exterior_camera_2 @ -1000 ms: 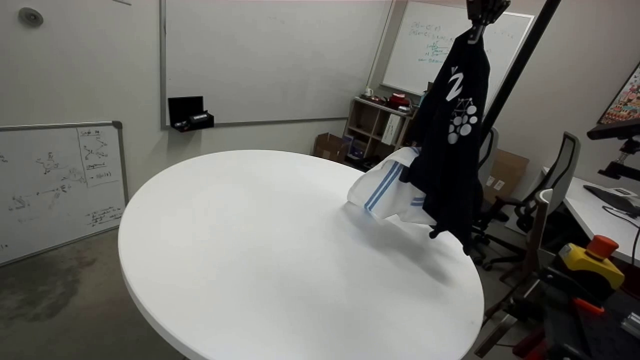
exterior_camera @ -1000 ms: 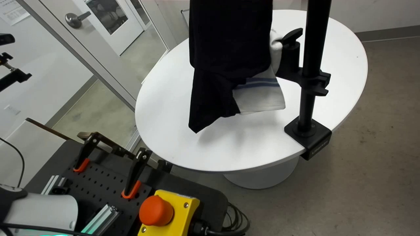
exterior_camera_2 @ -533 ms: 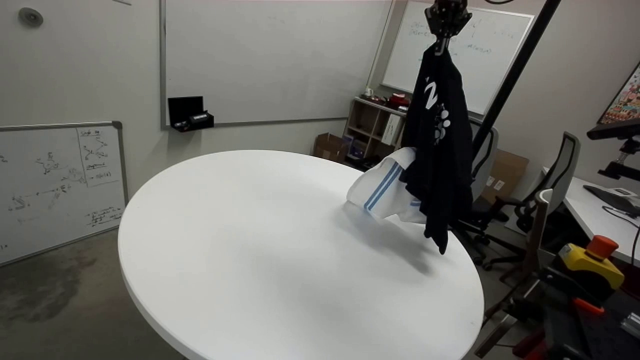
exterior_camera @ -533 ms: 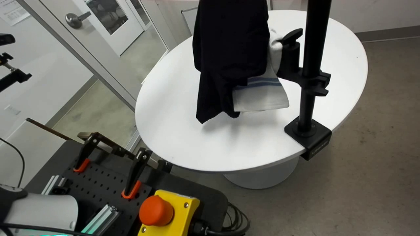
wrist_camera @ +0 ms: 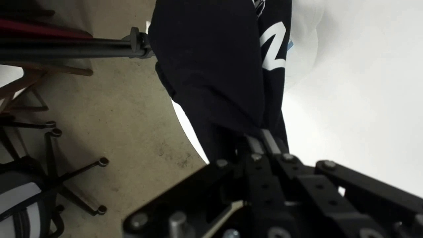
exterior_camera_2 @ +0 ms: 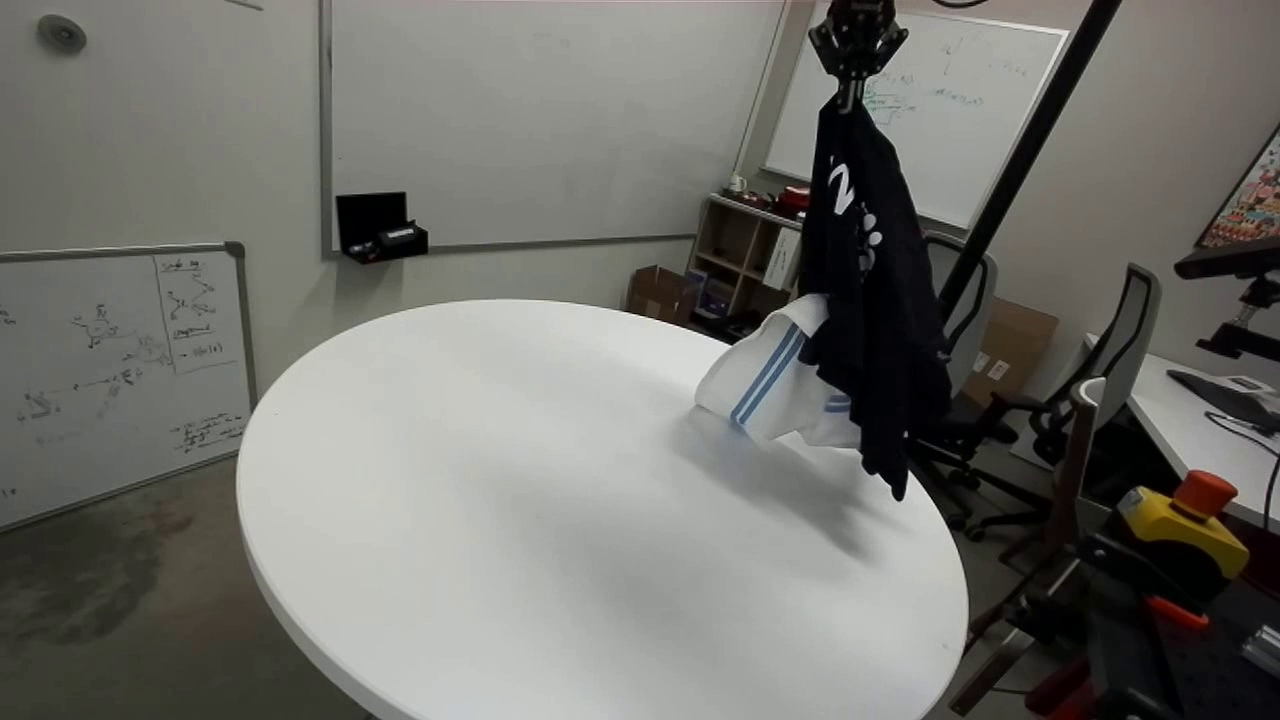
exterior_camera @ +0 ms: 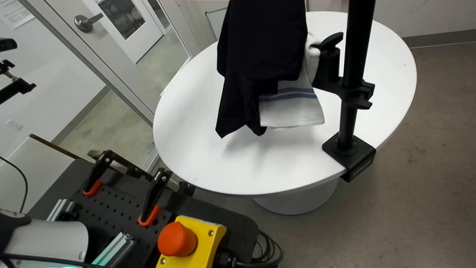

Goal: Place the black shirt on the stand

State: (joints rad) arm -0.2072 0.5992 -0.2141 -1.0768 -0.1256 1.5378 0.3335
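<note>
The round white surface shows in both exterior views. Beyond its far edge, in an exterior view, is a large wall whiteboard; a lower whiteboard at left carries handwriting and sketches, and a smaller whiteboard at right bears green and dark lines, all too small to read. The stand, a black pole with a side bracket, rises from a clamp base on the surface's lower right edge; pale lettering on the base looks like "Ulanzi" but is too blurred to be sure. The black shirt hangs in folds over the surface, near its right edge in an exterior view, lower tips clear of it. On the cloth are a bold white letter, Z-like in the wrist view, and, under it, a cluster of white dots. Partly behind the shirt, a white towel with blue stripes meets the bracket; whether shirt and towel touch cannot be told. A printed sheet has text too small to read. A yellow emergency-stop box with a red button sits beyond the surface's near edge. The gripper pinches the shirt's top, its fingers close together on gathered cloth.
</note>
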